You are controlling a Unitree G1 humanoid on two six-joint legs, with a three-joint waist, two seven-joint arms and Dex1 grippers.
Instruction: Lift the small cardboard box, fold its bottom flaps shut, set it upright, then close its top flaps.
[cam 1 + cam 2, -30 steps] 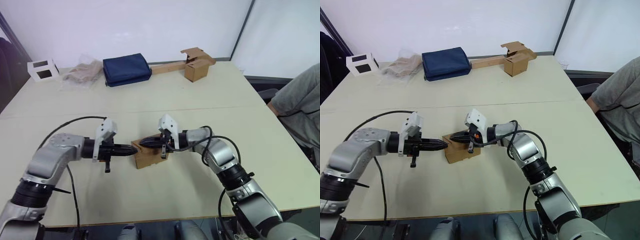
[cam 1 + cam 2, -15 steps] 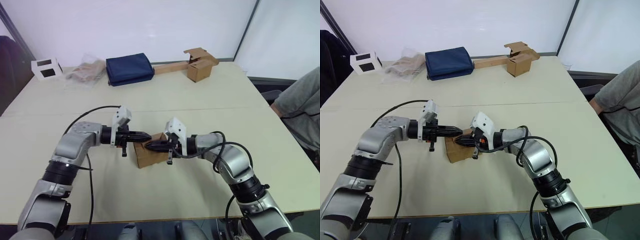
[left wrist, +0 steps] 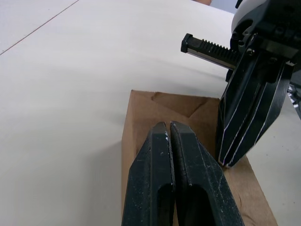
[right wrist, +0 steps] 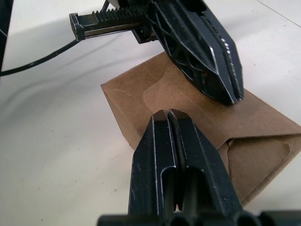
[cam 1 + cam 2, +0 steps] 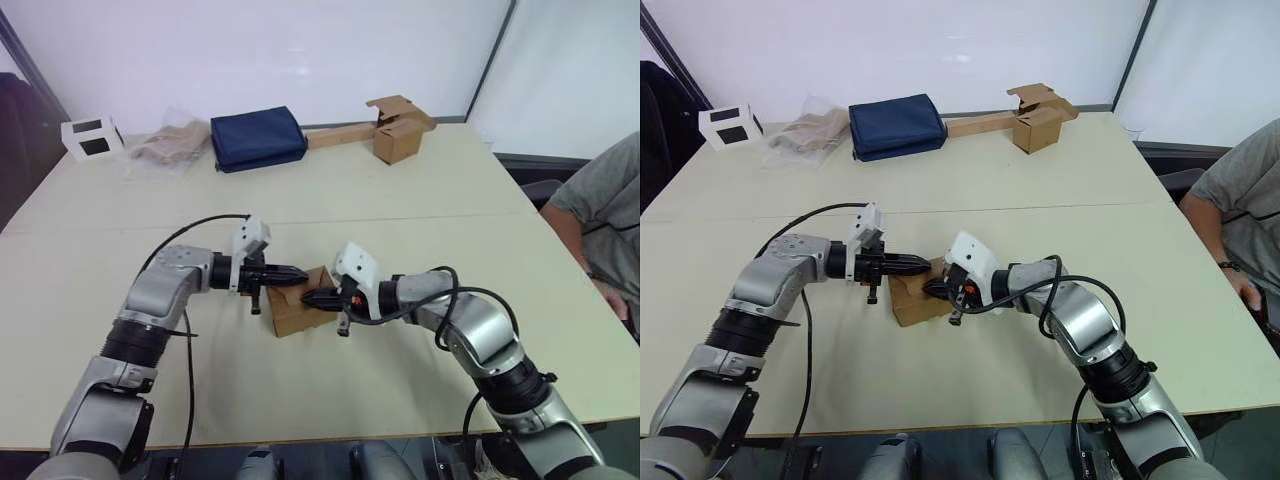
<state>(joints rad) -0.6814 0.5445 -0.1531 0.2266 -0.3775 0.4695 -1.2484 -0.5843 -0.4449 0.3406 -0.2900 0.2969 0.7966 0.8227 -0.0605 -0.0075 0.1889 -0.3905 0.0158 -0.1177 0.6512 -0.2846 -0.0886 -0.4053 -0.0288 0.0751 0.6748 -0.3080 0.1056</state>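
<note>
The small cardboard box [image 5: 299, 314] stands on the table between my arms, with its top flaps folded flat [image 4: 136, 94]. My left gripper [image 5: 297, 272] is shut, and its tip lies over the far part of the box top [image 3: 188, 106]. My right gripper [image 5: 306, 296] is shut too and points the opposite way, its tip on the top near the middle seam. The two tips sit close side by side, as the left wrist view of my left gripper [image 3: 168, 127] and the right wrist view of my right gripper [image 4: 168, 115] both show. Nothing is between either pair of fingers.
At the table's far edge are a white box with black windows [image 5: 88, 137], a crumpled plastic bag [image 5: 165, 148], a navy pouch [image 5: 257, 138] and a brown box joined to a long cardboard strip [image 5: 397, 135]. A person [image 5: 610, 215] sits at the right side.
My left gripper has moved from beside the box's left face to over its top. The right gripper has moved back toward its own side. The camera has shifted slightly.
</note>
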